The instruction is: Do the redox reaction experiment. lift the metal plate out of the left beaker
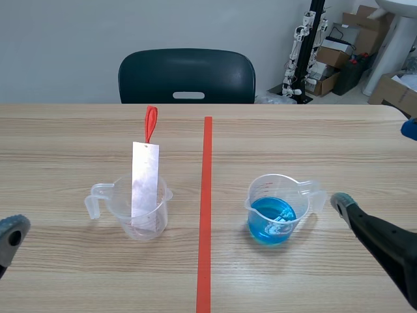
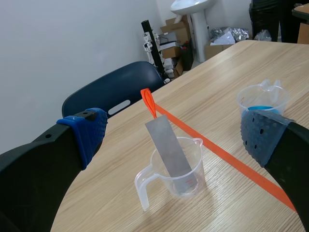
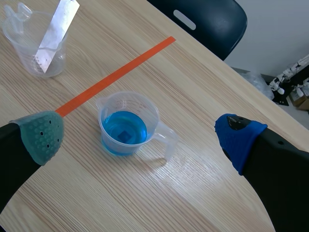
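Nearest the robot, the left end effector (image 2: 174,140) is spread wide with nothing between its blue-padded fingers. In the scene view only one grey fingertip of it shows, cut off at the edge. The right end effector (image 3: 141,137) also stands agape and grips nothing, one pad grey-green and the other blue. From the scene view one finger lies low beside the right beaker (image 1: 280,195), and the other is only a blue sliver at the frame's edge. Ahead of the left fingers, the metal plate (image 1: 144,186) stands tilted inside the left beaker (image 1: 98,199), leaning on the rim with its upper half well above it. Its lower end shows only dimly through the clear wall, and whether any liquid surrounds it cannot be told. A red loop (image 1: 150,124) hangs from the plate's top. The right beaker holds blue liquid (image 1: 272,218); a paler patch at its bottom is too indistinct to name. An orange-red tape line (image 1: 206,208) runs along the desk (image 1: 78,137) between the two beakers. Beyond the far edge a dark chair (image 1: 187,75) is partly hidden by the desk, with cardboard boxes (image 1: 326,59) cluttered behind.
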Motion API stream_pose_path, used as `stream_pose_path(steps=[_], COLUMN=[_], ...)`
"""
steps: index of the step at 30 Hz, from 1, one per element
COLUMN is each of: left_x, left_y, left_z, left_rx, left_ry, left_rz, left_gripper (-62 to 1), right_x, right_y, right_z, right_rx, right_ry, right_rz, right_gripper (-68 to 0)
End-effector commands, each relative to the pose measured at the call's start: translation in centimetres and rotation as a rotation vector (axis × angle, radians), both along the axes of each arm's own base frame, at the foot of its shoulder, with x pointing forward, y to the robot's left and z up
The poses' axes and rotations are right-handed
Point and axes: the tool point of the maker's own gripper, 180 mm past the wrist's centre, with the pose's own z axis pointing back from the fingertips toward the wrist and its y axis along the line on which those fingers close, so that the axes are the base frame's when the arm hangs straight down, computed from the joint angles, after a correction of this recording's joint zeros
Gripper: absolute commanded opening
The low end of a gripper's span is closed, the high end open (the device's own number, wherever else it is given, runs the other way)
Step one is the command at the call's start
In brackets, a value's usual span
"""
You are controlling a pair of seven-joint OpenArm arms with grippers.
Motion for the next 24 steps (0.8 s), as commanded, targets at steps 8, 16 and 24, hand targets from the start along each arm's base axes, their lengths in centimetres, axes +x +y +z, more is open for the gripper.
stream_pose_path(steps=[8, 16, 24], left_x=[0.1, 0.1, 0.1], left_y=[0.0, 0.0, 0.0], left_z=[0.6, 0.6, 0.6], left_rx=[-0.017, -0.017, -0.017], left_ry=[-0.021, -0.021, -0.021], left_rz=[0.002, 0.002, 0.002], left_gripper=[-2.8, -2.8, -2.8], right_x=[0.3, 0.3, 0.4], right_y=[-0.1, 0.0, 0.4], right_z=[0.3, 0.4, 1.4], right_rx=[-0.003, 0.0, 0.04], right_ry=[-0.016, -0.018, -0.062], right_rz=[-0.006, -0.005, 0.012], right_gripper=[0.4, 0.4, 0.4])
